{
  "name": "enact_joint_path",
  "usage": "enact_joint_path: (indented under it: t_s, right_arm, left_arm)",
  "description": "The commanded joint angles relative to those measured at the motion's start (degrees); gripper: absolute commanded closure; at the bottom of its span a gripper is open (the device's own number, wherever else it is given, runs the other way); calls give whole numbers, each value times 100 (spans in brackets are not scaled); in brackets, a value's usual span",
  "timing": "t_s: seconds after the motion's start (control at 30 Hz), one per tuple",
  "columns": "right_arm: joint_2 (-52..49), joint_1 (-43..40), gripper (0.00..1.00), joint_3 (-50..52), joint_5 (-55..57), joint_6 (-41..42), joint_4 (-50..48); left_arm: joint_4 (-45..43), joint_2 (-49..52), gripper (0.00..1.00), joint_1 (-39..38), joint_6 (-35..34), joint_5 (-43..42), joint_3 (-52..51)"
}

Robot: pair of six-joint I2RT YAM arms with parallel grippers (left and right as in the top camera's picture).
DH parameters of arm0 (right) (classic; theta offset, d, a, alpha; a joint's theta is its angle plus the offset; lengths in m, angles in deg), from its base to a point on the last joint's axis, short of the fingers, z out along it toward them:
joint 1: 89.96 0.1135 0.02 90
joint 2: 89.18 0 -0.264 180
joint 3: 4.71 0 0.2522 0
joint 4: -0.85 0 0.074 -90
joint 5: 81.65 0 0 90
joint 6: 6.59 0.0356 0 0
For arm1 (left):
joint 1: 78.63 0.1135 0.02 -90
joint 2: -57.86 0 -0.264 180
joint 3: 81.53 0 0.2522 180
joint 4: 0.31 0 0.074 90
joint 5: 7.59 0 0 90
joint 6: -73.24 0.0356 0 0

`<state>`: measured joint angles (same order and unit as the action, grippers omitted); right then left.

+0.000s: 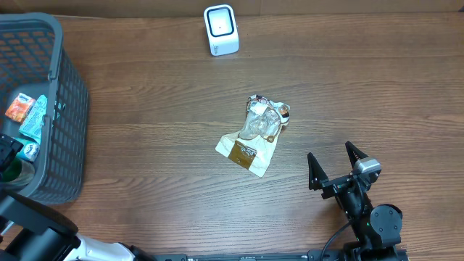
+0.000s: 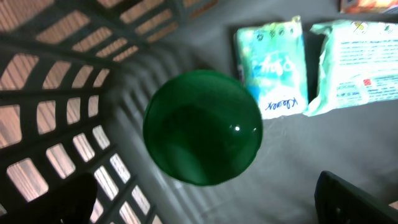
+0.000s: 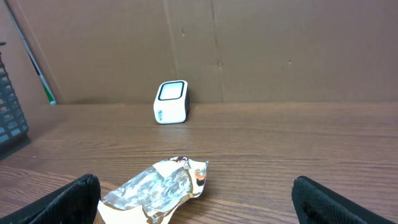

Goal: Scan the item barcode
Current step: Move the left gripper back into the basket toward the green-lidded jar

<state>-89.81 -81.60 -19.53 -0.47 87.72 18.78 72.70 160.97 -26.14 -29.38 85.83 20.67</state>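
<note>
Foil and clear plastic, all crumpled up: that's the packet (image 1: 255, 135), lying flat on the table on the robot's side of the scanner (image 1: 221, 30), near it but not touching. The scanner's window faces the robot.

Further out from the scanner, past the packet and a bit to the right, the right gripper (image 1: 330, 154) is held level above the table with its fingers spread wide, holding nothing. Way off to the scanner's left is the basket (image 1: 69, 109). The left gripper (image 2: 214, 202) is down inside it, fingers apart and empty, right over a green tub (image 2: 202, 127) with a couple of blue-and-white packs (image 2: 270, 68) beside it.

My guess is the packet is the one to scan – though the left arm may be after the tub instead. For the packet, I'd pinch it by an edge so the fingers don't cover the barcode. I can't see where the code is, so it may need turning to face that window.
</note>
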Motion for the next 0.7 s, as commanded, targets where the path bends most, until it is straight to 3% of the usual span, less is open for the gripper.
enact_joint_path:
  t_s: [0.0,0.67]
  right_arm:
    - [50,33,0,59,-28,33,-20]
    - [50,31,0,59,-28,33,-20]
  left_arm:
    - [-136,61,6,-35,238,-26,-94]
    - [-1067,66,5,-35,387,278,-964]
